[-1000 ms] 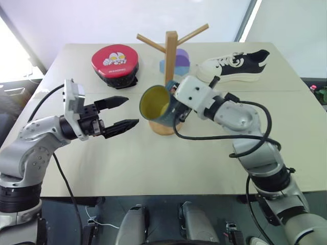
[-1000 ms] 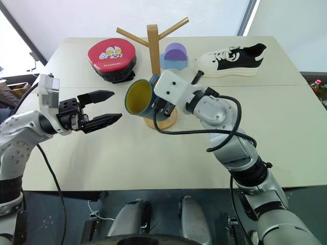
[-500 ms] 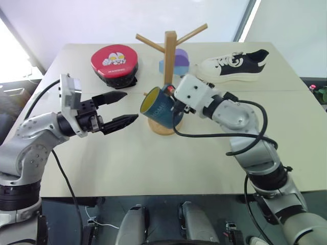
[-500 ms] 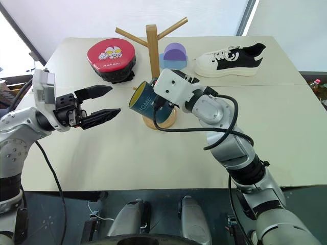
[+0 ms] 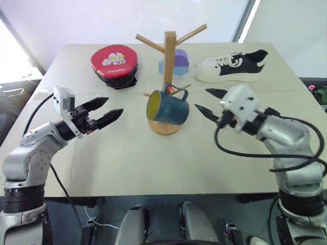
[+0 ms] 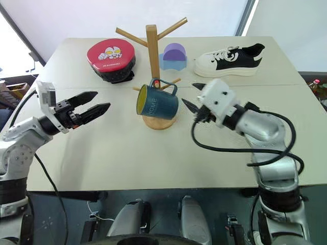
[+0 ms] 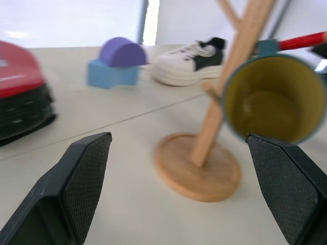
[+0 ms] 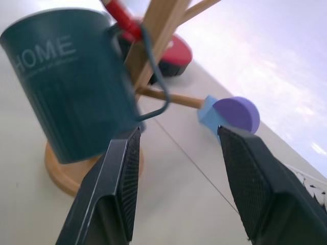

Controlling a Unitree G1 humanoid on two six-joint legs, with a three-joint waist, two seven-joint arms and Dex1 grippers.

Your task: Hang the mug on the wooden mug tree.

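The teal mug point(image 5: 167, 108), yellow inside and marked HOME, hangs by its handle on a low peg of the wooden mug tree point(image 5: 171, 51), just above the round base point(image 5: 166, 127). In the right wrist view the handle of the mug point(image 8: 71, 87) loops over a peg with a red mark point(image 8: 120, 13). My right gripper point(image 5: 202, 100) is open a short way to the right of the mug, holding nothing. To the left of the tree, my left gripper point(image 5: 113, 105) is open and empty, pointing at the mug point(image 7: 265, 99).
A red round pad point(image 5: 114, 64) lies at the back left. A blue and purple block point(image 5: 173, 64) stands behind the tree. A black and white sneaker point(image 5: 232, 66) rests at the back right. Bare table point(image 5: 153, 163) lies in front.
My right gripper opened, let go of the mug and pulled back to the right. The mug now hangs on the peg. My left gripper drew away to the left and lower.
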